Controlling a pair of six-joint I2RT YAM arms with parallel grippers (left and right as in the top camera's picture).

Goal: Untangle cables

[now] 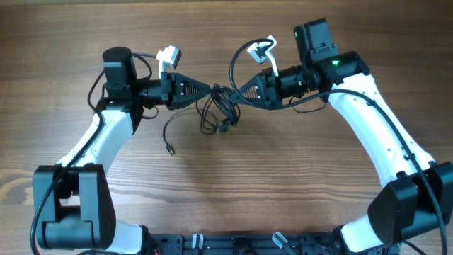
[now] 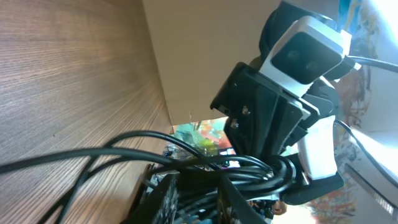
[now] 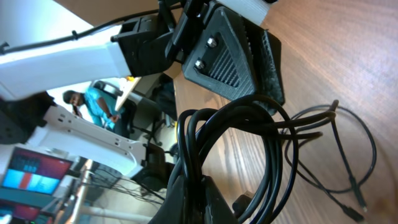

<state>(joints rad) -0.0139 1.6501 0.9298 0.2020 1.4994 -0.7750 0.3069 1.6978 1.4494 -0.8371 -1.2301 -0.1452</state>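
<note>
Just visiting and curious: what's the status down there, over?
Right fingers shut on the thin black looped cables. Left fingers at the same bundle, grip unclear. One plug end trails loose on the wooden table. No obstruction seen.

Wood-grain table [image 1: 233,191]; beyond it, a bright room with a lit monitor [image 3: 25,174].

MID-TABLE: The cables [image 1: 218,106] are held up bunched above the middle of the table [image 1: 283,191], between the left gripper [image 1: 211,90] and the right gripper [image 1: 238,92], which are facing each other tip to tip from either side. Loops are spilling from the bunch toward the robot's side of the table. One loose strand is trailing off to the left, its plug end [image 1: 170,149] lying on the table nearer the robot than the left gripper, apart from the bunch.
</note>
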